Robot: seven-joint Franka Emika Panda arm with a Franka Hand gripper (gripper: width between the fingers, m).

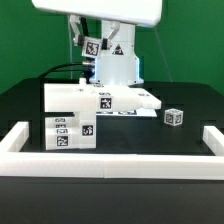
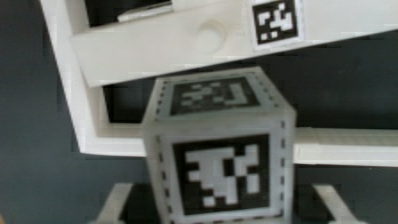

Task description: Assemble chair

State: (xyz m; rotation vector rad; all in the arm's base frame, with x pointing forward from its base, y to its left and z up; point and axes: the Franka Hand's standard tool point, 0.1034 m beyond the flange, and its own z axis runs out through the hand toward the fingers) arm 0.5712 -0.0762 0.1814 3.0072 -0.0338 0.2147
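The part-built chair (image 1: 85,108) is a cluster of white tagged blocks at the exterior view's left centre. The arm (image 1: 113,62) is raised high above it, and its fingers show at the top, holding a tagged block. In the wrist view my gripper (image 2: 228,206) is shut on a white block with black-and-white tags on two faces. One finger (image 2: 125,203) shows on each side of the block, blurred at the picture's edge. Behind the block lies a white chair frame piece (image 2: 160,50) with its own tag (image 2: 276,20); dark table shows through its openings.
A small loose tagged block (image 1: 173,117) lies on the black table at the exterior view's right. White border rails run along the front (image 1: 110,161), the left (image 1: 18,140) and the right (image 1: 213,142).
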